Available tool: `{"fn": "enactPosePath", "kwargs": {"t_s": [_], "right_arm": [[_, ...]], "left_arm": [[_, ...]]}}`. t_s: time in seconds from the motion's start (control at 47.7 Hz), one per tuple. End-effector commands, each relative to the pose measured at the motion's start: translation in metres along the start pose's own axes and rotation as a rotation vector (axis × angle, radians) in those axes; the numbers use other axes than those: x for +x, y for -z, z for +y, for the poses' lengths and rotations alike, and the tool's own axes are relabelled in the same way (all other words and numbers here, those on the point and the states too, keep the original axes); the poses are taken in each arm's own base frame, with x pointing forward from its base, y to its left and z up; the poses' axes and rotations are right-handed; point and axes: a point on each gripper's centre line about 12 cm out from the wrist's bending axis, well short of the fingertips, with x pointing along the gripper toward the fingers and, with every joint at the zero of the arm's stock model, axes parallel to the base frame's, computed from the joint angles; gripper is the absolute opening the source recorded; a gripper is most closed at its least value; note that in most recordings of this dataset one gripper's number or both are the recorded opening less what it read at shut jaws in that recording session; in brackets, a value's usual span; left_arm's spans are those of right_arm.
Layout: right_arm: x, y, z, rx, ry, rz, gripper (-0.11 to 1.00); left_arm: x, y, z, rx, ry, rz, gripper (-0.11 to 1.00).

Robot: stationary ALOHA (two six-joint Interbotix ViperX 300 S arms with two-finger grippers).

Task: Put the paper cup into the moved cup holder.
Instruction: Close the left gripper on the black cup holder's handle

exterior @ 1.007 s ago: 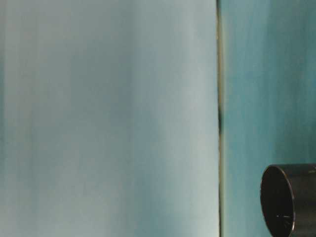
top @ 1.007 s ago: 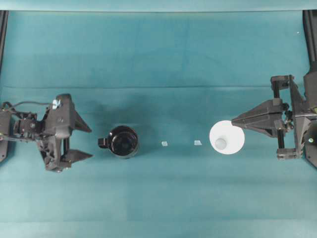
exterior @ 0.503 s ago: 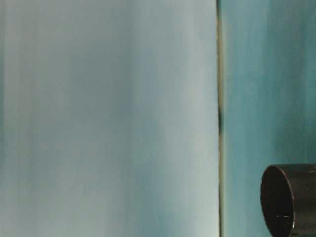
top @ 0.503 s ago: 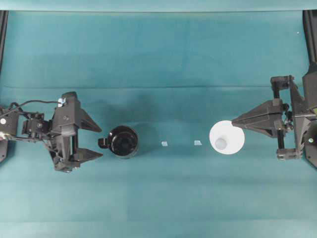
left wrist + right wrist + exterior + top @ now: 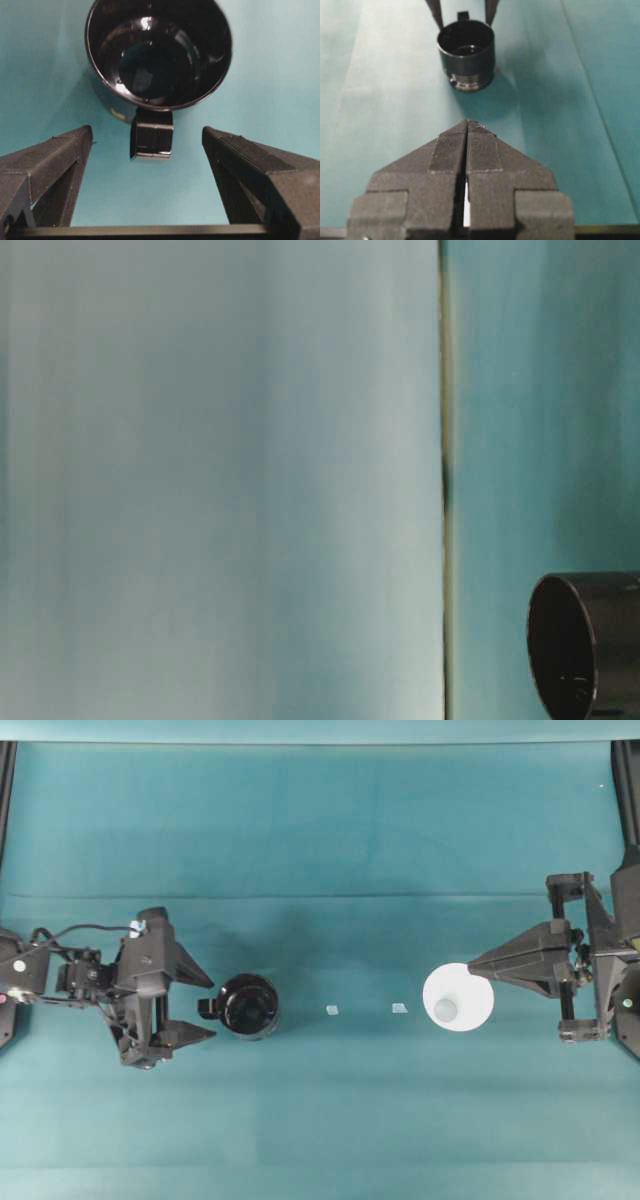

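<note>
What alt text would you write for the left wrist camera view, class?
A glossy black round cup holder stands on teal cloth, empty, its small square tab pointing toward the camera. The left gripper is open, its fingers flanking the tab without touching.

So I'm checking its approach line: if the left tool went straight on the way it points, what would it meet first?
Probably the cup holder: the open left tool points at it, its side tab nearest, between the fingertips.

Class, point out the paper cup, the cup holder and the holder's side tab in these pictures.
paper cup [image 5: 455,997]: overhead view, on its white upper face.
cup holder [image 5: 249,1005]: overhead view, on its dark inside.
side tab [image 5: 152,141]: left wrist view, on the tab's flat face.
</note>
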Motion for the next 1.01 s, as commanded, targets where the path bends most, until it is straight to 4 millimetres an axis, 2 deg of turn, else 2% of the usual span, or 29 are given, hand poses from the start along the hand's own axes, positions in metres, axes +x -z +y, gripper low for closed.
{"fn": "enactPosePath", "kwargs": {"t_s": [0.0,0.168,0.503,0.692,0.86,0.986], "right_arm": [[0.0011,-0.0079,0.0005,0.01,0.0,-0.018,-0.02],[0.0011,-0.0079,0.0005,0.01,0.0,-0.018,-0.02],[0.0011,-0.0078,0.0008,0.009,-0.002,-0.018,-0.02],[0.0011,-0.0079,0.0005,0.01,0.0,-0.018,-0.02],[0.0011,-0.0079,0.0005,0.01,0.0,-0.018,-0.02],[0.0011,-0.0078,0.0008,0.009,-0.002,-0.018,-0.02]], "left_arm": [[0.0035,-0.0079,-0.0021,0.0,0.005,-0.018,0.91],[0.0066,-0.0129,-0.0027,0.003,0.005,-0.024,0.89],[0.0053,-0.01,-0.0025,-0.007,0.005,-0.015,0.84],[0.005,-0.0104,-0.0021,-0.009,0.003,-0.017,0.77],[0.0055,-0.0084,-0.0022,-0.002,0.0,0.006,0.61],[0.0055,-0.0088,-0.0022,0.012,-0.002,0.015,0.34]]}}
